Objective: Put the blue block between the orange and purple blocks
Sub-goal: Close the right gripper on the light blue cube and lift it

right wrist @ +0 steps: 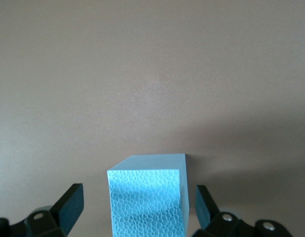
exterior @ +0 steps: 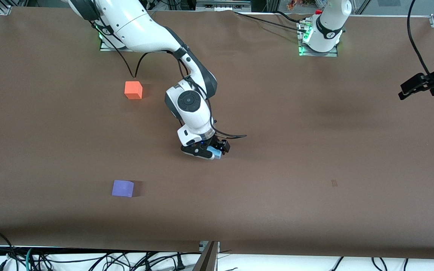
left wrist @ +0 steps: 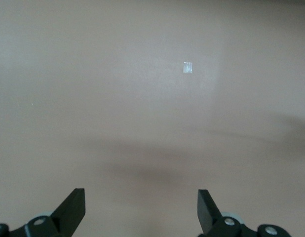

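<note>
The brown table (exterior: 315, 150) has wide bare room around mid-table, where the right gripper (exterior: 210, 150) sits low with fingers spread on either side of the blue block (right wrist: 147, 197) (gaps show on both sides, no pinch). The block's lower part is cut off in the right wrist view. The orange block (exterior: 133, 90) and purple block (exterior: 123, 188) lie well apart toward the right arm's end. The left gripper (left wrist: 141, 210) waits, spread, over bare table.

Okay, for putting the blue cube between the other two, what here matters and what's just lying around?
Part of the job:
- light sky-blue matte cube, between the open fingers of the right end effector
- bright orange matte cube, near the right arm's base
- violet-purple matte cube, nearer the front camera

Just there:
- left end effector, open, waiting over bare table
- small pale mark on the brown table
</note>
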Robot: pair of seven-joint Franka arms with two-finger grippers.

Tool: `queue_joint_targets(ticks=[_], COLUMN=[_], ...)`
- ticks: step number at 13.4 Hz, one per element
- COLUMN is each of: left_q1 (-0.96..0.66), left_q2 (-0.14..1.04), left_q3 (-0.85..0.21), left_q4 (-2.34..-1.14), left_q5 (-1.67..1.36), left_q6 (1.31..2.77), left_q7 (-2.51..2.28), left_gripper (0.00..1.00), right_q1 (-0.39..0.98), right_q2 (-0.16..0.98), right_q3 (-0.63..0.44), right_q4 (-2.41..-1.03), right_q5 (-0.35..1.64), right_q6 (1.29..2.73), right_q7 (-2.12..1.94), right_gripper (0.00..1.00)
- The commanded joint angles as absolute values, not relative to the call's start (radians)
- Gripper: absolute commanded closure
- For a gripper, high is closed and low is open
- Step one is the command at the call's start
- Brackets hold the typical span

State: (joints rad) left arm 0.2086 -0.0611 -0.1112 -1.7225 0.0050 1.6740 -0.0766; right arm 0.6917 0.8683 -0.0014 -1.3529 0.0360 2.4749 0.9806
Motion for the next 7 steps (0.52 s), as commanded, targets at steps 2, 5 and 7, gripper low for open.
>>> queue_joint_targets(ticks=[2,5,7], left_q1=[0.209,0.21,0.209], left_q2=[-0.018,-0.018,-0.018], left_q3=[-0.121,-0.121,-0.123], left_q4=[-1.654,-1.654,-1.652], left_q5=[0.026,0.023,0.02], left_q6=[1.648,1.647,1.647], left_q7=[-0.095,-0.095,-0.095], left_gripper=[0.0,0.0,0.0], right_q1=[0.704,0.7,0.696], right_q2=[0.91,0.91,0.908], right_q3=[-0.014,-0.014,-0.014], right_q4=[-1.322,-1.321,-1.321], right_q5=[0.021,0.021,0.023], right_q6=[2.476,2.479,2.479], right_q7=[1.0,0.985,0.979], right_gripper=[0.02,0.59,0.8])
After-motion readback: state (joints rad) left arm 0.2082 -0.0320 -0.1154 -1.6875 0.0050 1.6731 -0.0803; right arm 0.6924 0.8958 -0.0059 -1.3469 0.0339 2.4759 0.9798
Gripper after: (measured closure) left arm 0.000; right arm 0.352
